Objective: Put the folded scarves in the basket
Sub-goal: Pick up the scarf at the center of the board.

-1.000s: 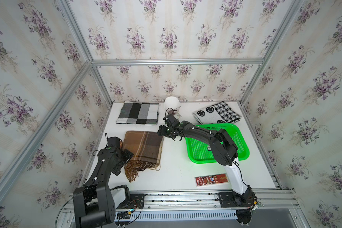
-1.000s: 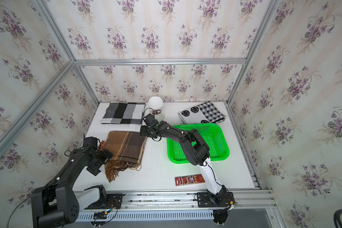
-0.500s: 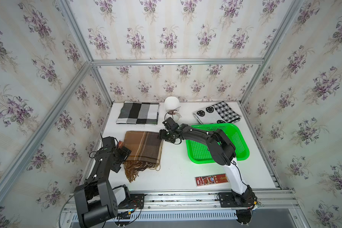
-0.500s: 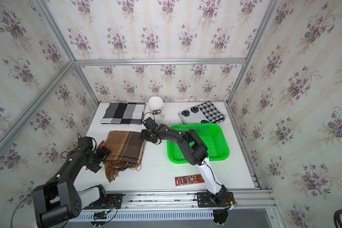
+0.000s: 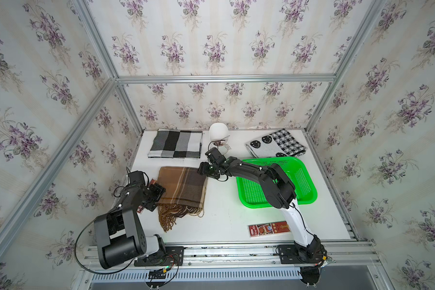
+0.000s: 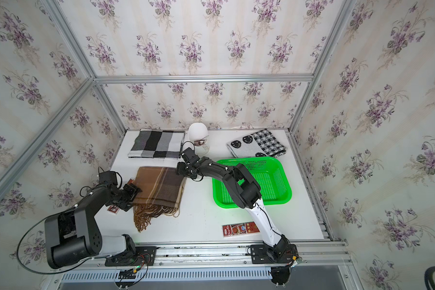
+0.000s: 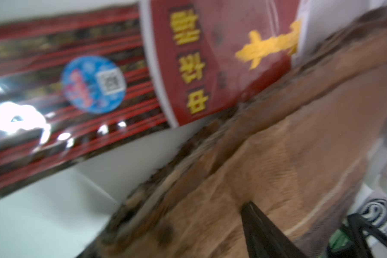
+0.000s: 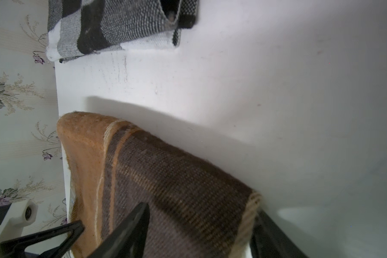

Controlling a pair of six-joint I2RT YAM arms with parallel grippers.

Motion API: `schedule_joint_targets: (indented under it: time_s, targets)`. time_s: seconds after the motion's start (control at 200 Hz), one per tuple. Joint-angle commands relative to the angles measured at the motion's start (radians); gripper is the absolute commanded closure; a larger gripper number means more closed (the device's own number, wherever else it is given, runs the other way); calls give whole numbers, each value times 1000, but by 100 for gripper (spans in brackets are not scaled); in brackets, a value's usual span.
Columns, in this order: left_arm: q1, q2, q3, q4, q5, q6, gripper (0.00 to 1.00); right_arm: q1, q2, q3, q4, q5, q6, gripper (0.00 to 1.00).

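The folded scarf [image 5: 183,188] [image 6: 161,185], brown plaid with a fringe at its near end, lies left of the table's middle. The green basket [image 5: 304,175] [image 6: 274,180] stands to its right with nothing in it. My left gripper [image 5: 160,192] [image 6: 133,193] is at the scarf's left edge. In the left wrist view one finger [image 7: 261,230] rests on the scarf [image 7: 277,167], and the other finger is mostly hidden. My right gripper [image 5: 202,172] [image 8: 201,212] straddles the scarf's far right corner [image 8: 177,189], still open.
A grey-and-black checked cloth [image 5: 176,147] and a black-and-white smiley cloth [image 5: 276,145] lie along the back wall with a white round object [image 5: 218,131] between them. One red packet [image 5: 268,229] lies near the front edge. Another red packet [image 7: 98,89] sits beside the left gripper.
My left gripper has moved in onto the scarf's left edge and its jaws have narrowed. My right gripper has shifted slightly nearer onto the scarf's far right corner.
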Motion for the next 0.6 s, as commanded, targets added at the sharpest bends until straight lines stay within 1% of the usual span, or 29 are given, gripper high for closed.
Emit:
schedule_joint_targets:
  time_s: [0.0,0.07,0.095,0.115,0.125,0.17,0.21,0.25,0.275,0.375,0.425,0.44,0.534,0.594]
  targets:
    - [-5,61,-46,29,-15,-19,32,-1,23,-9,-103,-1,3,29]
    - [-6,61,-61,52,8,-34,41,-1,26,-13,-99,-5,4,32]
    - [-8,59,-66,57,13,-38,44,0,26,-16,-98,-6,4,34]
    - [-9,57,-68,57,16,-41,44,0,28,-17,-96,-6,4,36]
    - [-10,56,-70,58,16,-42,47,0,28,-17,-95,-5,4,38]
    - [-13,44,-72,53,16,-43,52,0,28,-22,-91,-9,6,44]
    - [-16,26,-72,41,10,-45,56,-1,28,-28,-83,-14,8,51]
    - [-21,15,-74,32,4,-46,60,0,27,-33,-73,-19,11,61]
    - [-24,-22,-74,25,3,-47,62,0,28,-36,-67,-21,13,67]
    - [-41,-82,-69,-1,9,-47,76,0,27,-37,-58,-9,17,90]
    - [-53,-112,-64,-18,9,-45,82,-1,20,-38,-56,4,11,99]
    - [-57,-121,-62,-24,9,-45,84,-1,17,-38,-55,8,10,100]
    - [-70,-177,-36,-69,10,-35,100,-1,-11,-42,-52,39,-8,100]
    - [-78,-205,-14,-102,12,-28,100,-1,-37,-45,-51,58,-24,100]
